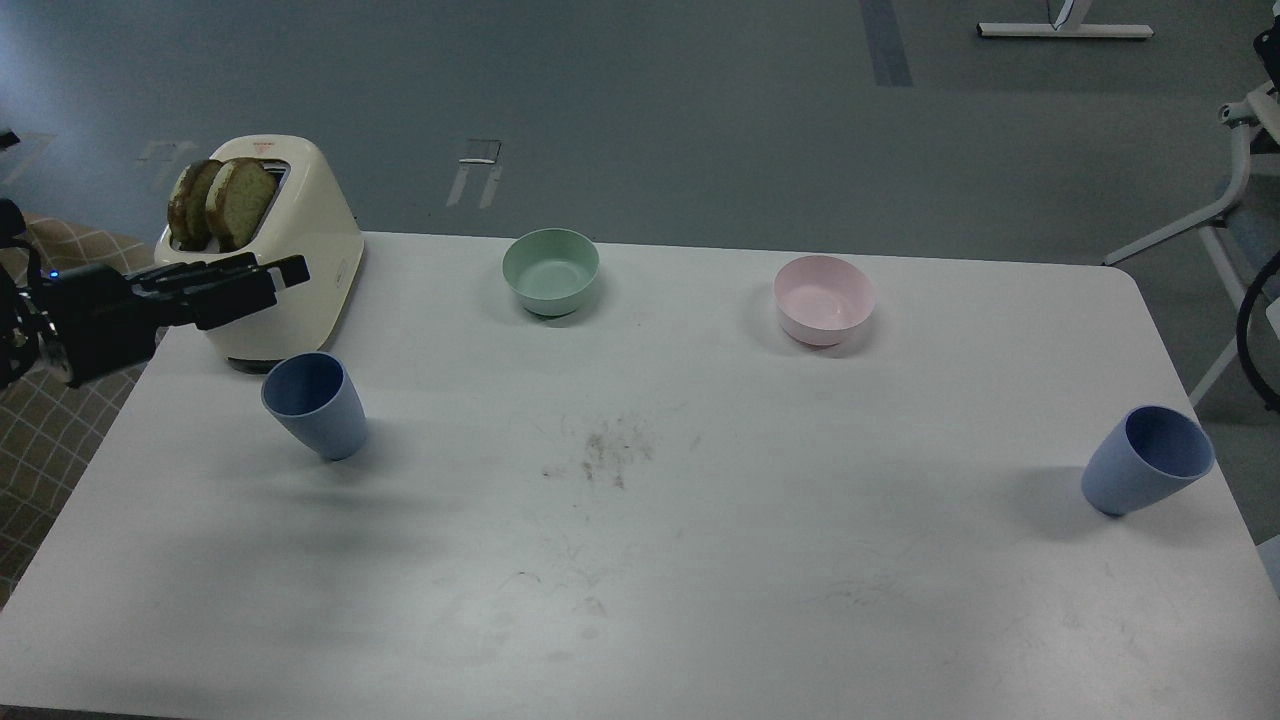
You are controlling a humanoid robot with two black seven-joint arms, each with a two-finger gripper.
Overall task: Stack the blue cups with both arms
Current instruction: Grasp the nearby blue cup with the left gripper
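Note:
Two blue cups stand upright on the white table (700,560). One blue cup (313,405) is at the left, just in front of the toaster. The other blue cup (1148,460) is at the far right near the table's edge. My left gripper (285,277) comes in from the left edge and points right, level with the toaster's front and above and behind the left cup, not touching it. Its dark fingers overlap, so I cannot tell them apart. It holds nothing that I can see. My right gripper is out of view.
A cream toaster (270,260) with two bread slices stands at the back left. A mint-green bowl (551,270) and a pink bowl (823,298) sit along the back. Crumbs (605,455) lie mid-table. White frame legs and a black cable (1245,330) are beyond the right edge.

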